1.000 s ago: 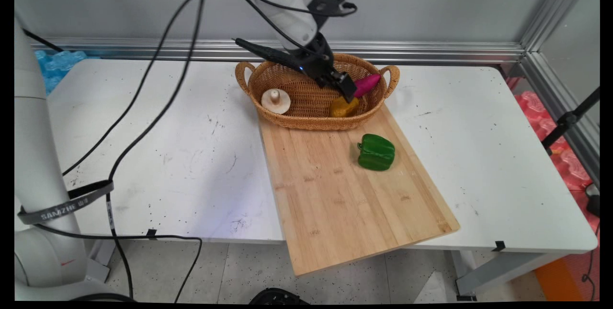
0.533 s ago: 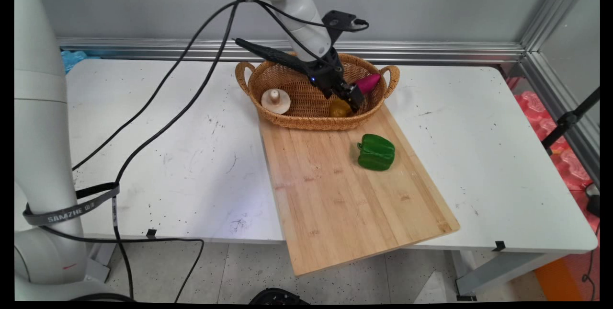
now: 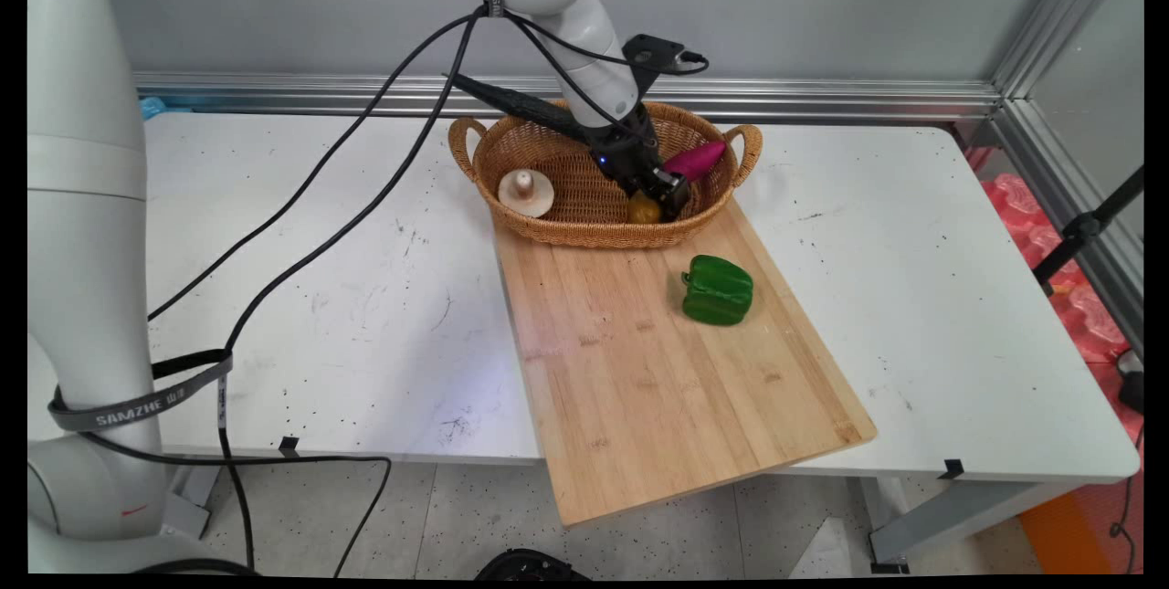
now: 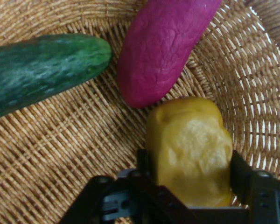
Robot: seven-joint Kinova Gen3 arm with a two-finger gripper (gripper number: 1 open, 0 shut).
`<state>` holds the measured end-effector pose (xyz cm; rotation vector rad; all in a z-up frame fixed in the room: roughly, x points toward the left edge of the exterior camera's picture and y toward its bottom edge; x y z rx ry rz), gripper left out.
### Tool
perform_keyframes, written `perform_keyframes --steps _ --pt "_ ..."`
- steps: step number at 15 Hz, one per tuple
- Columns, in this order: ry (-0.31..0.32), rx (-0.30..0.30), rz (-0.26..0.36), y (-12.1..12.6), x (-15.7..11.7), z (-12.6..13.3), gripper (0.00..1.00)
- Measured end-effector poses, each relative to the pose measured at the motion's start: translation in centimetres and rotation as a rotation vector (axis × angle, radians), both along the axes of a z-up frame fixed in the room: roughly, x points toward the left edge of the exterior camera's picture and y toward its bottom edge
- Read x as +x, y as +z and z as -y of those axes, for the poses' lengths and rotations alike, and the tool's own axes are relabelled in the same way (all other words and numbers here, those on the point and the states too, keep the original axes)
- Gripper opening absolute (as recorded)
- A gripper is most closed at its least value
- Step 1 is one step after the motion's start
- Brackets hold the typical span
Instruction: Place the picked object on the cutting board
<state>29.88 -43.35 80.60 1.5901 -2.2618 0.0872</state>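
My gripper [image 3: 671, 196] reaches down into the right half of a wicker basket [image 3: 584, 237]. In the hand view the gripper [image 4: 189, 163] is shut on a yellow potato [image 4: 191, 140], one black finger against each of its sides. The potato [image 3: 642, 208] rests on the basket's floor and is partly hidden by the hand. A purple sweet potato [image 4: 163, 46] lies just beyond it, seen in the main view [image 3: 696, 158] leaning on the right rim. A dark green cucumber [image 4: 42, 70] lies to the left, its end sticking over the back rim [image 3: 511, 100].
A beige mushroom [image 3: 525, 192] sits in the basket's left half. The basket stands at the far end of a wooden cutting board [image 3: 658, 370], which overhangs the table's near edge. A green bell pepper [image 3: 717, 290] lies on the board's right side.
The gripper has come down and a little to the right inside the basket, from above the yellow potato to around it. Nothing else has moved.
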Motion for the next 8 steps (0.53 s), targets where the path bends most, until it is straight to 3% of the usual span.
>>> perform_keyframes --steps 8 --pt "-0.051 -0.04 0.002 2.0 1.0 0.1 0.0"
